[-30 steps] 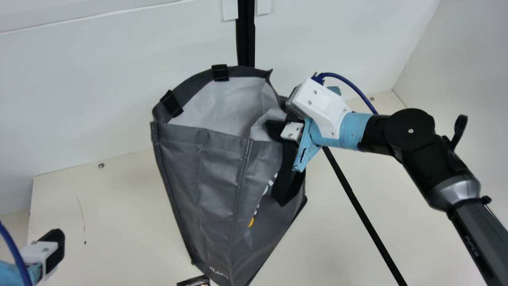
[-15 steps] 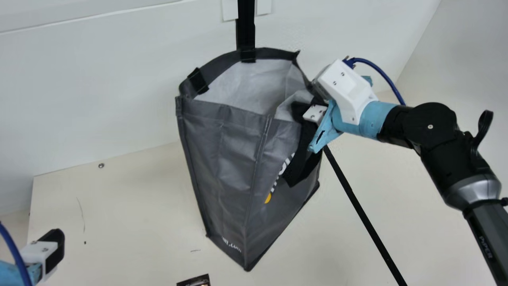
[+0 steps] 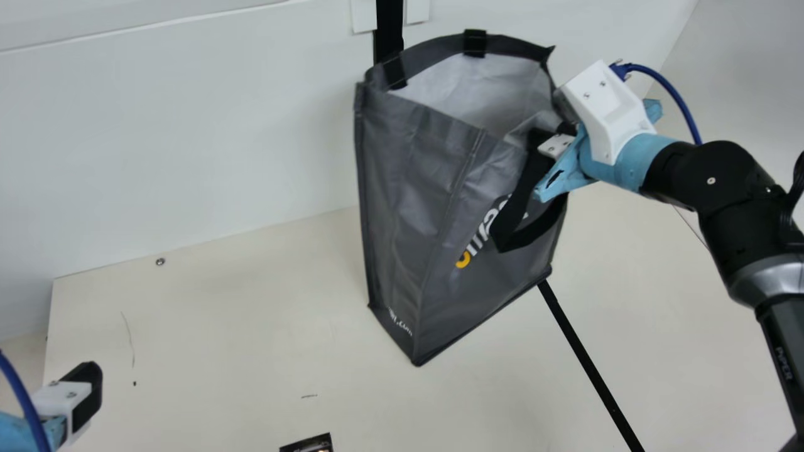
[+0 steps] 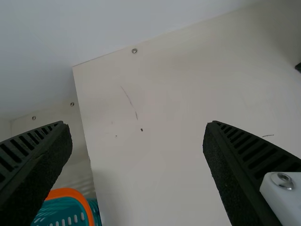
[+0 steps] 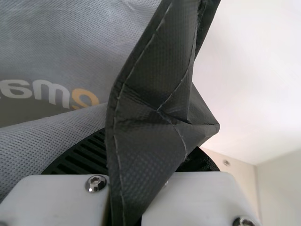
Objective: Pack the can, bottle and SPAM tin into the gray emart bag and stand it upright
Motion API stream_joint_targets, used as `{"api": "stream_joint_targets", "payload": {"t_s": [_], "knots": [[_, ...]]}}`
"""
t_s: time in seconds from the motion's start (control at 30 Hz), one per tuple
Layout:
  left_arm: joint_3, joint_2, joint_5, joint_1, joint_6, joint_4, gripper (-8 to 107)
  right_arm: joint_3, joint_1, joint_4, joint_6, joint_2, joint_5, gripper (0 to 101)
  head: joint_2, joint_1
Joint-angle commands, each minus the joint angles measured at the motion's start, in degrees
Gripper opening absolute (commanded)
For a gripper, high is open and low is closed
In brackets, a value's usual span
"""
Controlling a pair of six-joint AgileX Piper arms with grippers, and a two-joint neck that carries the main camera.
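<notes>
Here, your right gripper (image 3: pixel 559 139) pinches the rim of the gray emart bag (image 3: pixel 408 207), whose mouth gapes open, while your left gripper (image 3: pixel 81 395) has its fingers spread.

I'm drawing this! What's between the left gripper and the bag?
In the main view, it's table between the left gripper and the bag, with a thin scratch and a dark speck near the gripper.

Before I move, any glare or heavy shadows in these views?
Main view: soft light, faint sheen on the bag, no harsh glare. Left wrist view: soft shadow on the table beside the basket. Right wrist view: bright wall past the bag's dark fold, small glint on a screw.
</notes>
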Motion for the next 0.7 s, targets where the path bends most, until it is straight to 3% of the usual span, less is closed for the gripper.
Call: {"api": "stream_joint_targets", "payload": {"t_s": [0.0, 0.33, 0.67], "knots": [[0.0, 0.0, 0.0, 0.0, 0.0, 0.0, 90, -1.0, -1.4, -1.9, 1.1, 0.6, -0.3, 0, -0.1, -1.3], [0.0, 0.0, 0.0, 0.0, 0.0, 0.0, 90, -6.3, -7.4, -8.1, 4.9, 4.3, -0.8, 0, -0.1, -1.3], [0.0, 0.0, 0.0, 0.0, 0.0, 0.0, 90, -12.2, -13.2, -11.2, 6.3, 8.3, 0.2, 0, -0.1, -1.3]]}}
